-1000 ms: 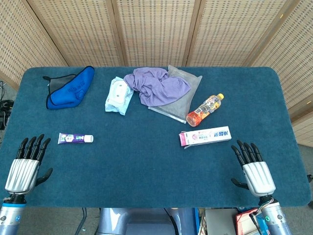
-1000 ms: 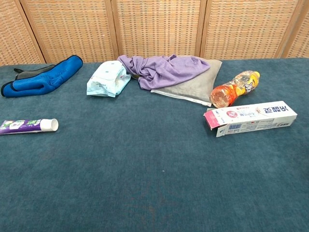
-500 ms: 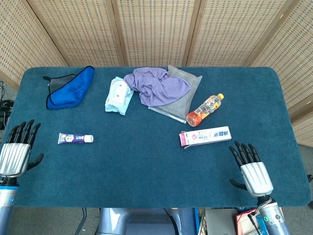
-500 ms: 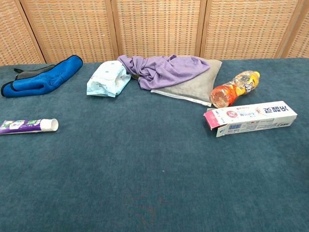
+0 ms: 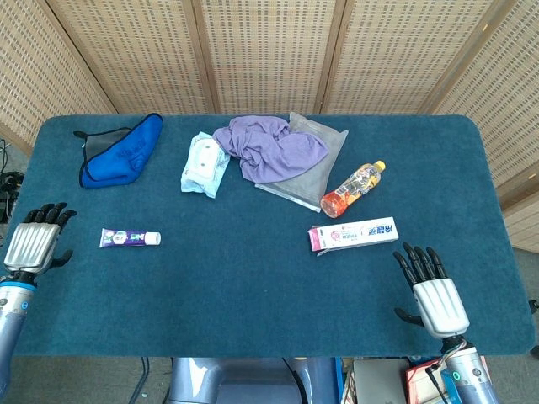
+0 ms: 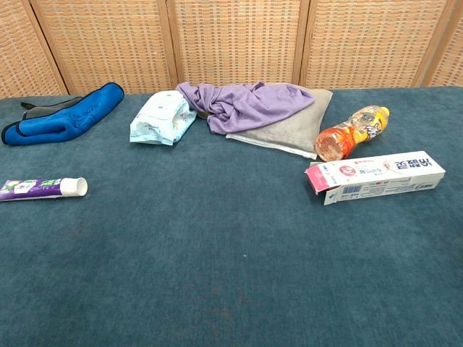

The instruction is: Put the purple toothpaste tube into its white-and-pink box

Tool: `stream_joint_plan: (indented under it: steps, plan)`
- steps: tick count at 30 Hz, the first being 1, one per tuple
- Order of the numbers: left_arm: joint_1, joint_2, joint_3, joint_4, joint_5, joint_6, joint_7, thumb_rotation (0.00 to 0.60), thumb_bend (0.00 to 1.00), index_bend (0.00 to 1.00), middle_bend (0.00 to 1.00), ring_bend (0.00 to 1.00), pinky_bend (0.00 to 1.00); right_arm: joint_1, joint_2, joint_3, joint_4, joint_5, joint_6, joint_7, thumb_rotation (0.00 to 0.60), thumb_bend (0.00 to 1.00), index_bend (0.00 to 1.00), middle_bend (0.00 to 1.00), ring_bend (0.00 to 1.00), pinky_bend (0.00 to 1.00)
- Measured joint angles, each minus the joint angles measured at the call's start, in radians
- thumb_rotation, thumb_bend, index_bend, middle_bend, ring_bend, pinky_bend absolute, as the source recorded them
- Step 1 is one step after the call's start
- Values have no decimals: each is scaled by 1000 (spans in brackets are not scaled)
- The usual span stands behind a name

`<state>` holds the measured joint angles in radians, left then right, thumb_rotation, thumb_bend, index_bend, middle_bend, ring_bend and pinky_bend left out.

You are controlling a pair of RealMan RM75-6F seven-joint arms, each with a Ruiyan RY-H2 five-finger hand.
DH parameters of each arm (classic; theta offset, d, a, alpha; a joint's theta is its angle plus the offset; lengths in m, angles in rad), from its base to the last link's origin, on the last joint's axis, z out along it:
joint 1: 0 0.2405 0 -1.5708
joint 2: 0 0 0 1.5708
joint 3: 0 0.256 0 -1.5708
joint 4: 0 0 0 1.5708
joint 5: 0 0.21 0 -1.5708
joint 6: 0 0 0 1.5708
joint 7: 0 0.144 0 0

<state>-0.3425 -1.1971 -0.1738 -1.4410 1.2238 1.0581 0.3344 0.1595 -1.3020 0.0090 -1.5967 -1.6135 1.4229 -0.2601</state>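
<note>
In the head view, the tube (image 5: 130,238) lay flat on the left part of the table (image 5: 253,278), with its long axis left to right and its white cap pointing right. The left hand (image 5: 34,244) was at the left table edge, just left of the tube's flat end and at about the same depth. It held nothing, and its fingers seemed a little bent, but whether they were spread or curled could not be told for sure. The box (image 5: 353,234) lay on the right part of the table, well apart from the tube, also with its long axis left to right, its pink end to the left. The right hand (image 5: 431,290) was nearer than the box and a little to its right, fingers spread and empty. So the left hand was much nearer to the tube, and the right hand nearer to the box.

In the chest view, no hand showed. The tube (image 6: 42,188) lay at the far left edge of the picture, cap to the right. The box (image 6: 376,177) lay at the right, with its flap open on the left end, so its mouth faced toward the tube. A bottle (image 6: 349,134) lay just behind the box.
</note>
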Motion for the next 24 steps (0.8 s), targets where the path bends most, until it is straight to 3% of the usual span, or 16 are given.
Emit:
stream_joint_plan:
  steps: [13,24]
  plan:
    - [-117,-87,-7,117,-144,-162,72,600,293,312,217,175,212,0,-2,0,3,3,0,-2,600,139,0,0,0,0]
    - [-183,-141,3,161,-240,-208,176,600,294,312,217,175,212,-1,2,2,2,5,4,8,600,139,0,0,0,0]
